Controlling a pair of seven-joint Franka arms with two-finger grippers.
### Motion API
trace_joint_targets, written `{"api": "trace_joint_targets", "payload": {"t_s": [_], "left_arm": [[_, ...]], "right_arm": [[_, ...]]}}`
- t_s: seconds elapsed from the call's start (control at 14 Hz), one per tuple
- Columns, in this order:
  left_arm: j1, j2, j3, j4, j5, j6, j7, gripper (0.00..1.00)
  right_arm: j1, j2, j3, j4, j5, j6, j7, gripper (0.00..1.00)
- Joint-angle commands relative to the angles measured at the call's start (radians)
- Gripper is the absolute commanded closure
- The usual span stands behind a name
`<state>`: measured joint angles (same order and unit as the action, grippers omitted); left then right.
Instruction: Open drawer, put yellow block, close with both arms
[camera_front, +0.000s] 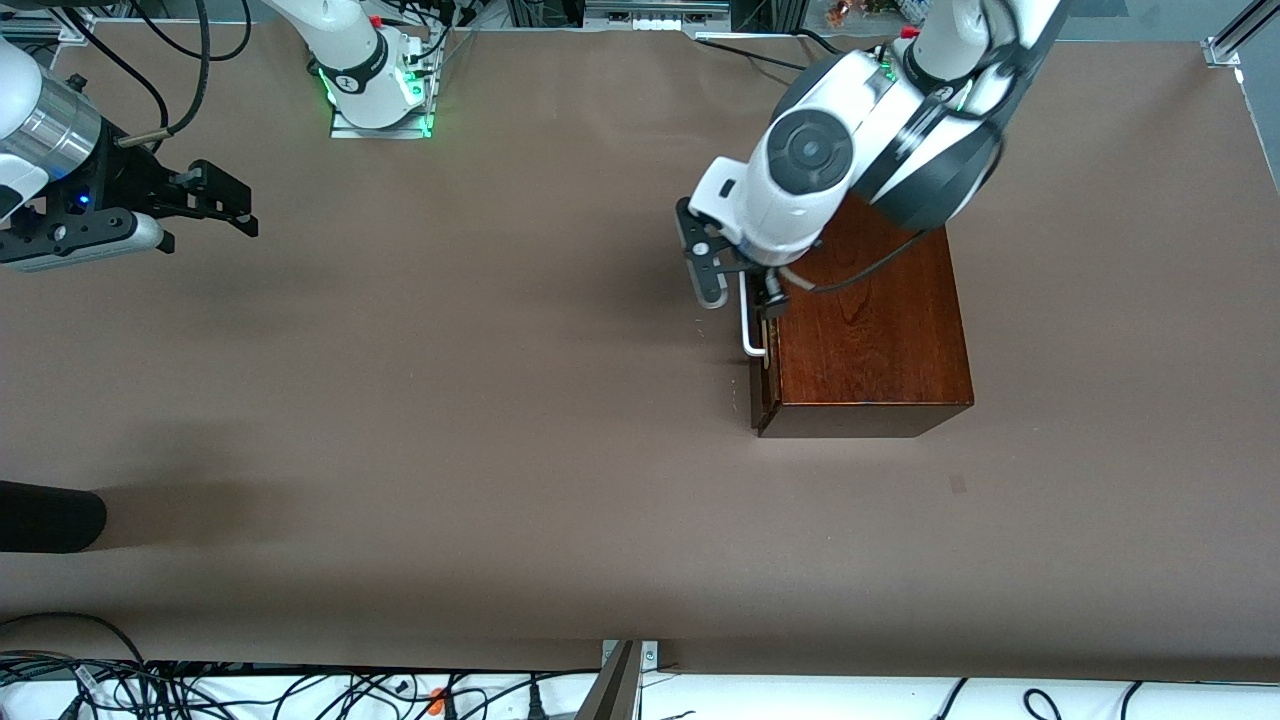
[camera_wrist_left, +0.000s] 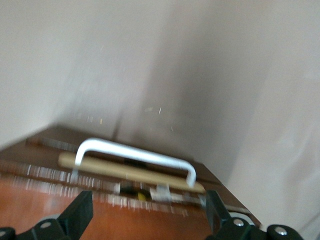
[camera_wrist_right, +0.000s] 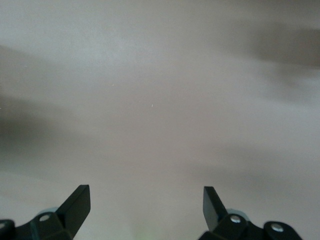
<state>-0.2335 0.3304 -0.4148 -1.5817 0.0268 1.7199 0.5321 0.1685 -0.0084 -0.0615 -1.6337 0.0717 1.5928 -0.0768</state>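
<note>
The dark reddish-brown wooden box stands toward the left arm's end of the table. Its drawer is out by only a narrow gap, and the white bar handle faces the right arm's end. My left gripper is open over the box's top edge just above the handle, holding nothing. In the left wrist view the handle and the pale wood rim show between my open fingers. A sliver of the yellow block shows in the gap. My right gripper waits open and empty above bare table.
A black rounded object juts in at the table's edge toward the right arm's end. Cables lie along the edge nearest the front camera. The arm bases stand along the edge farthest from it.
</note>
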Motion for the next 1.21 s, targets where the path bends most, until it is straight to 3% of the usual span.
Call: {"api": "trace_joint_targets", "payload": {"t_s": [0.0, 0.29, 0.64, 0.93, 1.14], "left_arm": [[0.075, -0.072, 0.001, 0.015, -0.025, -0.118, -0.137, 0.0], [0.196, -0.132, 0.008, 0.028, -0.011, -0.215, -0.316, 0.0], [0.364, -0.137, 0.013, 0.159, 0.047, -0.31, -0.409, 0.0], [0.297, -0.22, 0.192, 0.118, 0.03, -0.264, -0.659, 0.0], [0.223, -0.309, 0.341, -0.004, 0.01, -0.124, -0.669, 0.0]], "right_arm": [[0.006, -0.002, -0.001, 0.014, -0.015, -0.011, 0.017, 0.0], [0.006, -0.002, -0.001, 0.014, -0.015, -0.011, 0.017, 0.0], [0.006, -0.002, -0.001, 0.014, -0.015, -0.013, 0.017, 0.0], [0.005, -0.002, -0.001, 0.014, -0.015, -0.014, 0.017, 0.0], [0.003, -0.002, -0.003, 0.012, -0.016, -0.019, 0.017, 0.0]]}}
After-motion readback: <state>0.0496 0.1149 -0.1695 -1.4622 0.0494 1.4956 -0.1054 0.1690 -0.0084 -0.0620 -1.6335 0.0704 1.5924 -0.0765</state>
